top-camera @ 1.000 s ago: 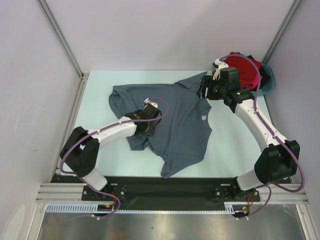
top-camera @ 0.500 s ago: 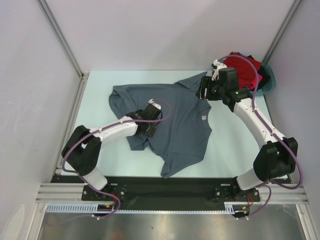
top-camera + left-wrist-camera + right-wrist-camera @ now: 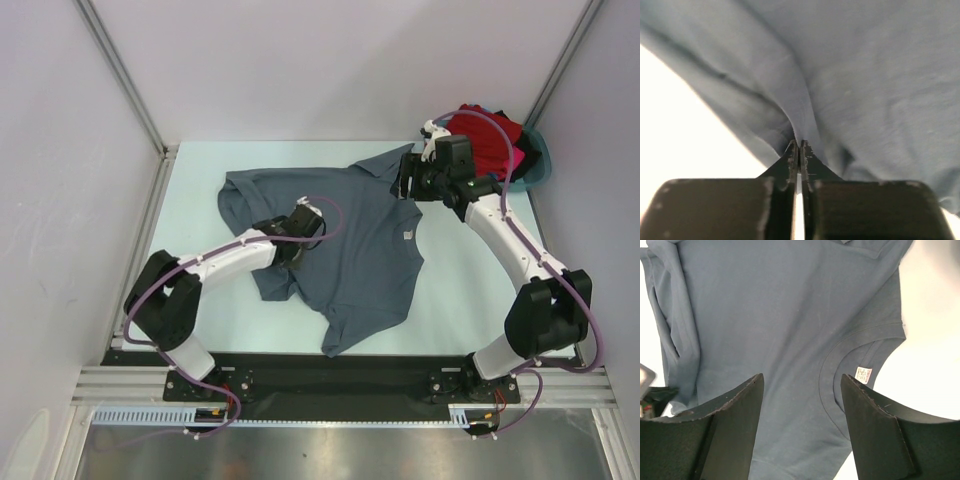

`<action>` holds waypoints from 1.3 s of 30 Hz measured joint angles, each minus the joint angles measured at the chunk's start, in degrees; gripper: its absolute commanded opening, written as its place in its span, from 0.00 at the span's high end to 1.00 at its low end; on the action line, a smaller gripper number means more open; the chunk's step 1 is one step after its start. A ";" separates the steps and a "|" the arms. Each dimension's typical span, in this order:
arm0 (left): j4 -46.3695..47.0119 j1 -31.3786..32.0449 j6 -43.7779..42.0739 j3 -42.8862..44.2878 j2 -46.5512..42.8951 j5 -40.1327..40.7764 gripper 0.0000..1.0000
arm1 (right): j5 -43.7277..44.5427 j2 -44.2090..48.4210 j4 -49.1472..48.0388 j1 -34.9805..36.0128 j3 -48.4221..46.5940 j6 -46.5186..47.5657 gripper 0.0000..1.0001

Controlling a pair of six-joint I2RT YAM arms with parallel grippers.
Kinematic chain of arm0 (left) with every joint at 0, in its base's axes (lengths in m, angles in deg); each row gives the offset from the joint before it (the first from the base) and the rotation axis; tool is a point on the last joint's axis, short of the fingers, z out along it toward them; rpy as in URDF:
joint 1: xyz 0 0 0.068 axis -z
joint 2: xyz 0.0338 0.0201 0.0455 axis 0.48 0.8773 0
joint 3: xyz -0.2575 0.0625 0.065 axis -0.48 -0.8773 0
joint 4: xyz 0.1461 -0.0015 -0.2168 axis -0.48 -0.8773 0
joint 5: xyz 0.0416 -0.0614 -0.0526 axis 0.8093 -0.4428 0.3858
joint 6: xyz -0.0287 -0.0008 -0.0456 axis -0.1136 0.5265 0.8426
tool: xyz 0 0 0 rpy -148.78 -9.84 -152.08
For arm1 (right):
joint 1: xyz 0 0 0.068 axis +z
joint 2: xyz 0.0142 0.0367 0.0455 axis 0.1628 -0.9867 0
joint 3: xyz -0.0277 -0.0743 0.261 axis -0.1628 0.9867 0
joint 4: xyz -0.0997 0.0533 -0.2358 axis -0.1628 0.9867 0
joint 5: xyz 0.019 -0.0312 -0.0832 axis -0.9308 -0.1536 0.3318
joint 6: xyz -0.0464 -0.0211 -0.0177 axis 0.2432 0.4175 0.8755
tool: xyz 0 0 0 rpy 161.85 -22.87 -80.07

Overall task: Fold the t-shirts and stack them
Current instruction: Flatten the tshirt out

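The left gripper (image 3: 799,150) has its jaws drawn together on a thin ridge of the grey t-shirt (image 3: 360,250). The cloth rises in a pinched crease straight out from the fingertips, and more of it spreads smooth ahead and to one side. To the other side the shirt's edge runs off and the pale table (image 3: 200,200) shows past it. Across the shirt from this grip, the right gripper (image 3: 801,377) hangs above the cloth with its jaws wide apart and nothing between them. The collar (image 3: 827,370) and the small white neck label (image 3: 863,375) lie below it, just off its one finger. Beyond the right gripper, on the side away from the grey shirt, the teal basin (image 3: 540,165) sits at the far corner. A red t-shirt (image 3: 485,135) is heaped in it, with pink and dark cloth showing at the edges. Judging by this, the task is near its start. One shirt is out and spread on the table, lying askew with some rumpling along one side, and no fold shows in it. The others wait bundled in the basin, and no stack has been begun. The pinch looks like the opening of a first fold or a straightening pull. All the folding, and then the stacking, is yet to do.
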State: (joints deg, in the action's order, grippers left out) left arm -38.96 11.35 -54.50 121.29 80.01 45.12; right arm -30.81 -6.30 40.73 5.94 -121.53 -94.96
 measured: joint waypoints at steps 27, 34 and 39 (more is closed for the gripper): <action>-28.24 -1.31 43.15 -14.08 -47.39 21.14 0.00 | -5.16 -0.57 0.68 2.91 -0.46 0.00 0.34; -27.58 -1.42 45.66 -15.23 -52.81 23.50 0.00 | -4.20 -0.57 0.83 3.28 -0.98 0.15 0.34; -12.94 -2.34 31.63 -14.27 -49.29 24.04 0.00 | 0.04 -1.60 1.64 3.10 -2.99 0.42 0.33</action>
State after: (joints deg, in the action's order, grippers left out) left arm -51.90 9.01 -22.87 107.01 30.72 69.16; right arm -30.77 -7.90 42.37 9.05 -124.53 -94.55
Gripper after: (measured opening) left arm 0.996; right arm 0.668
